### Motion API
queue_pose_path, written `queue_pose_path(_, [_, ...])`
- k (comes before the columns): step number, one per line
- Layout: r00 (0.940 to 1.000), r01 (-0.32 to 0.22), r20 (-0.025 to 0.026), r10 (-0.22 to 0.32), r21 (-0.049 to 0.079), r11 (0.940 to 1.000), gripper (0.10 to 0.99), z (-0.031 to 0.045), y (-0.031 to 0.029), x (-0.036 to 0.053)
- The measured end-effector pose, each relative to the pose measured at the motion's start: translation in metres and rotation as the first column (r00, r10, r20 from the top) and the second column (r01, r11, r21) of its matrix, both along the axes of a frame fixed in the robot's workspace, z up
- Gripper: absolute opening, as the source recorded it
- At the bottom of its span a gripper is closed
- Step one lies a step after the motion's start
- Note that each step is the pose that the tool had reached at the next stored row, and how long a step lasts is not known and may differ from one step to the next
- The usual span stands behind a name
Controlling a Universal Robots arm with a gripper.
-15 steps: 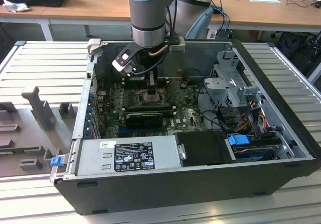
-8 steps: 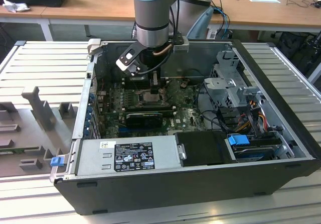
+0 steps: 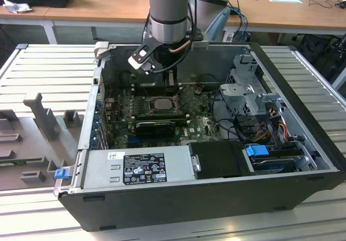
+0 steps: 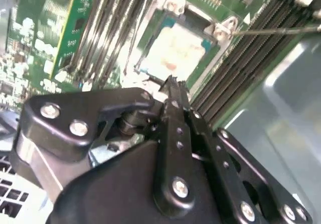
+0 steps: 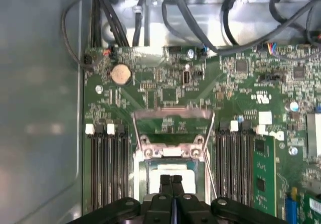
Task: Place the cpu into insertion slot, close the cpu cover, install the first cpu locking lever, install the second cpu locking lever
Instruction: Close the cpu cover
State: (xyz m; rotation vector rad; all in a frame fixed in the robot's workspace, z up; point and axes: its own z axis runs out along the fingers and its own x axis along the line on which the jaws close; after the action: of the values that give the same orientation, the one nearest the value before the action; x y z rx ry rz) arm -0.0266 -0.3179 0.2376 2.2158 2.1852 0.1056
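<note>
Hovering over cpu, memory slots flanking

A workbench of ribbed silvery slats is spanning the exterior view from left edge to right edge; an open black computer case is sitting directly on it, occupying the centre of the frame; a grey moulded fixture plate is lying on the slats at centre left, just beside the case; a small blue part is showing at the plate's lower right corner.
</note>
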Motion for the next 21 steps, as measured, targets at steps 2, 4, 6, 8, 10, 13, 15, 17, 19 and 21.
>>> queue_pose_path(2, [1.0,0.0,0.0002,0.0,0.0,1.0,0.106,0.0046,0.0002,0.0003])
queue_pose_path(4, [1.0,0.0,0.0002,0.0,-0.001,1.0,0.106,0.0213,0.0007,0.0003])
queue_pose_path(6, [1.0,0.0,0.0004,0.0,0.0,1.0,0.106,0.0226,0.0007,0.0006])
queue_pose_path(8, [1.0,0.0,0.0002,0.0,-0.001,1.0,0.106,0.0229,0.0006,0.0055])
queue_pose_path(10, [1.0,0.0,0.0003,0.0,-0.001,1.0,0.106,0.0289,0.0006,0.0056])
queue_pose_path(13, [1.0,0.0,0.0003,0.0,-0.001,1.0,0.106,0.0409,0.0006,0.0057])
queue_pose_path(15, [1.0,0.0,0.0003,0.0,-0.001,1.0,0.106,0.0427,0.0009,0.0104])
queue_pose_path(17, [1.0,0.0,0.0001,0.0,-0.001,1.0,0.106,0.0439,0.0012,0.014])
queue_pose_path(19, [1.0,0.0,0.0002,0.0,-0.001,1.0,0.106,0.0479,0.0018,0.0155])
queue_pose_path(21, [1.0,0.0,0.0004,0.0,-0.001,1.0,0.106,0.0485,0.0021,0.02])
